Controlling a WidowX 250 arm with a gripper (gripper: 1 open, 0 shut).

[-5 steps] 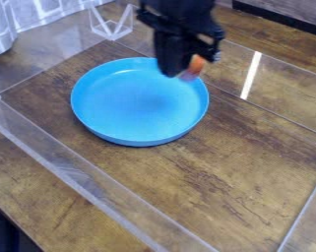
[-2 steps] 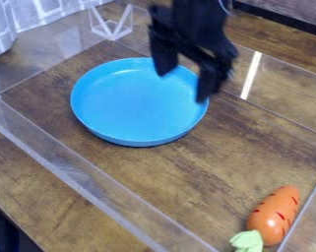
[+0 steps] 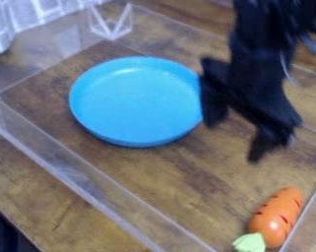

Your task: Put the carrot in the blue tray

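Note:
The blue tray (image 3: 131, 100), round and shallow, sits on the wooden table left of centre with nothing in it. The carrot (image 3: 276, 217) lies on the table at the lower right corner, well outside the tray, its green leaves (image 3: 248, 242) pointing toward the bottom edge. My black gripper (image 3: 236, 136) is blurred with motion. It hangs just right of the tray's rim and above the carrot, pointing down. Its two fingers stand apart with nothing between them.
A clear plastic barrier (image 3: 82, 182) runs diagonally across the table in front of the tray. A white wire-like frame (image 3: 114, 20) stands at the back left.
A second ago the gripper held the carrot above the tray's far rim. It opened, and the carrot ended up on the table at lower right. The gripper has since swung right and down.

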